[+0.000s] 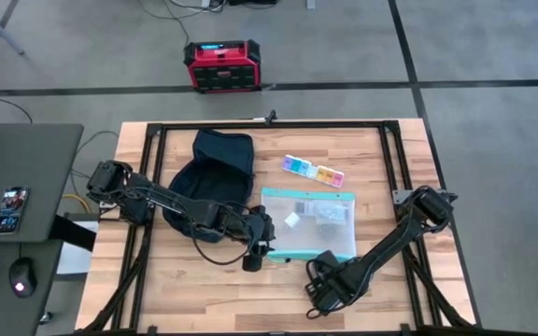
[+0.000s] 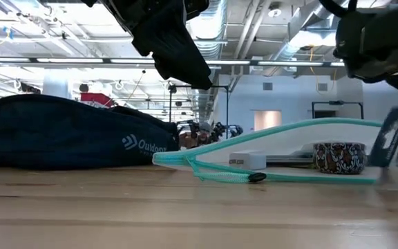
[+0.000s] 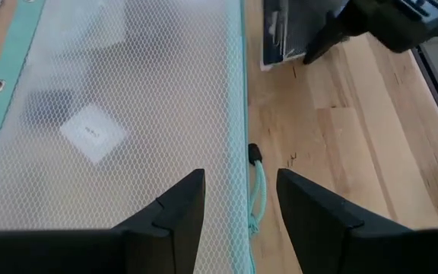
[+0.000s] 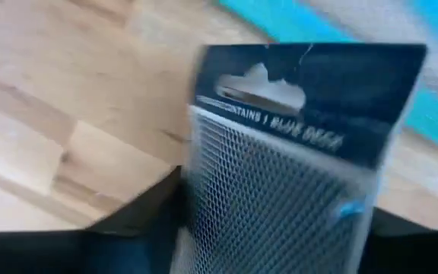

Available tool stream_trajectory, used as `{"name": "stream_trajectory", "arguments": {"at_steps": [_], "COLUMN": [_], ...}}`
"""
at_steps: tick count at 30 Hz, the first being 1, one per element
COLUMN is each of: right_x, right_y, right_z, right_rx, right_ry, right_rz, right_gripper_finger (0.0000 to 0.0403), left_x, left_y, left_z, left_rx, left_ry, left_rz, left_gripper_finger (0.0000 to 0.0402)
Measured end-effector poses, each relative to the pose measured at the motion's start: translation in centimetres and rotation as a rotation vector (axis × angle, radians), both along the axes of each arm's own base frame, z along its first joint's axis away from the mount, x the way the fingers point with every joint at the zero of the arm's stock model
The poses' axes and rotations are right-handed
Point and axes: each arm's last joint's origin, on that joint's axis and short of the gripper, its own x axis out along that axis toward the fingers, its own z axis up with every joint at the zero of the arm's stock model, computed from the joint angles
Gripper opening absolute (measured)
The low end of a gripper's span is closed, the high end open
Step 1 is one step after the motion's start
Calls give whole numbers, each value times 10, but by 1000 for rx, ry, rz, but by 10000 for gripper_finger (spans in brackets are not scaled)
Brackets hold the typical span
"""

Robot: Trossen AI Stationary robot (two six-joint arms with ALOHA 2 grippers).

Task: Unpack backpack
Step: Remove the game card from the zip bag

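I log: backpack lying on tabletop, upper left of centre. Left tool spread wide, empty, over mesh pouch edge. Right tool, lower centre, clamps a blue-headed packet.

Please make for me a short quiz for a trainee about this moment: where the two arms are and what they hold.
1. True or false: the left end effector is open above the edge of the mesh pouch.
2. What does the right end effector hold? A) a cup; B) a dark card pack; C) a spoon.
3. Fill in the missing word: the red-black box stands on the ____, not on the table.

Key: 1 true; 2 B; 3 floor.
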Motion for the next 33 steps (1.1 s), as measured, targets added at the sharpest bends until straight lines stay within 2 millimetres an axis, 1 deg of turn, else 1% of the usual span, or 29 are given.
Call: {"name": "stream_trajectory", "arguments": {"at_steps": [4, 5, 10, 12, 15, 18, 20, 22, 24, 26, 29, 33], "right_x": [1, 1, 0, 0, 0, -3, -6, -9, -10, -11, -10, -14], "right_y": [0, 0, -1, -2, -7, -22, -37, -57, -82, -112, -162, -235], "right_z": [-1, 0, 1, 7, 33, 62, 79, 95, 105, 112, 116, 104], "right_rx": [1, 0, -4, -5, -5, -56, -80, -112, -152, -202, -230, -230], "right_ry": [-3, -2, -1, 0, -17, -32, -29, -13, 10, 49, 109, 167], "right_rz": [11, 21, 40, 49, 71, 88, 100, 124, 149, 182, 222, 207], "right_gripper_finger": [64, 57, 59, 59, 59, 59, 59, 59, 59, 59, 59, 59], "left_x": [0, 0, 0, 0, 0, 0, 0, 0, 0, 0, 0, 0], "left_y": [0, 0, 0, 0, 0, 0, 0, 0, 0, 0, 0, 0], "left_z": [0, 0, 0, 0, 0, 0, 0, 0, 0, 0, 0, 0], "left_rx": [0, 0, 0, 0, 0, -8, -8, -12, -16, -17, -23, -37], "left_ry": [0, 0, -1, -1, -1, -2, -2, -2, 1, 0, 1, 5], "left_rz": [0, 0, 0, 0, 0, 6, 7, 10, 14, 15, 20, 34], "left_gripper_finger": [150, 150, 150, 150, 150, 150, 150, 150, 150, 150, 150, 150]}}
